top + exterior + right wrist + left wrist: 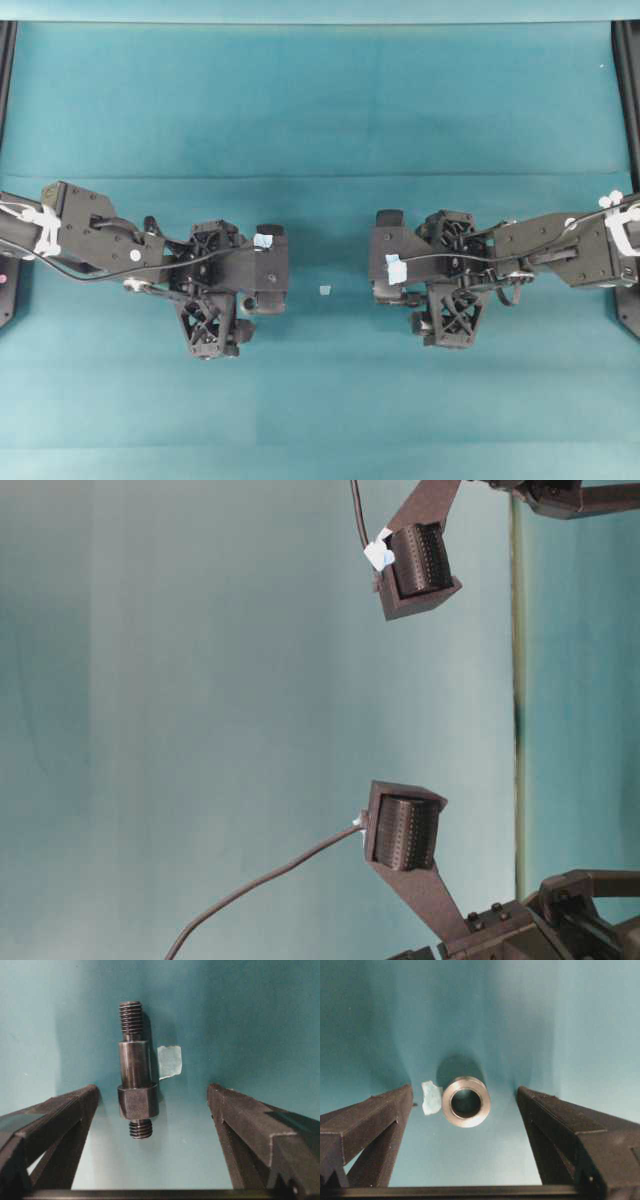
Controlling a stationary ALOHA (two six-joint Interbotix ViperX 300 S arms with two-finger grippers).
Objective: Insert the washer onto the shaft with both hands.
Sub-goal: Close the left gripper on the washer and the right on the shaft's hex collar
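The washer [466,1101], a thick grey metal ring, rests on the teal mat with its dark hole facing the left wrist camera. It sits between the tips of my left gripper [465,1089], roughly centred and touching neither; the jaws are open. The shaft [136,1075], a dark stepped rod threaded at both ends, lies lengthwise between the tips of my right gripper [152,1087]. Those jaws are open too, and the collar is clear of both fingers. Overhead, the left gripper [270,268] and right gripper [385,255] face each other and leave both parts partly in view.
A pale tape scrap [431,1097] lies just left of the washer. Another scrap [169,1061] lies beside the shaft's right side, and a third scrap [324,290] sits between the two grippers. Black frame rails [630,90] border the teal mat [320,110].
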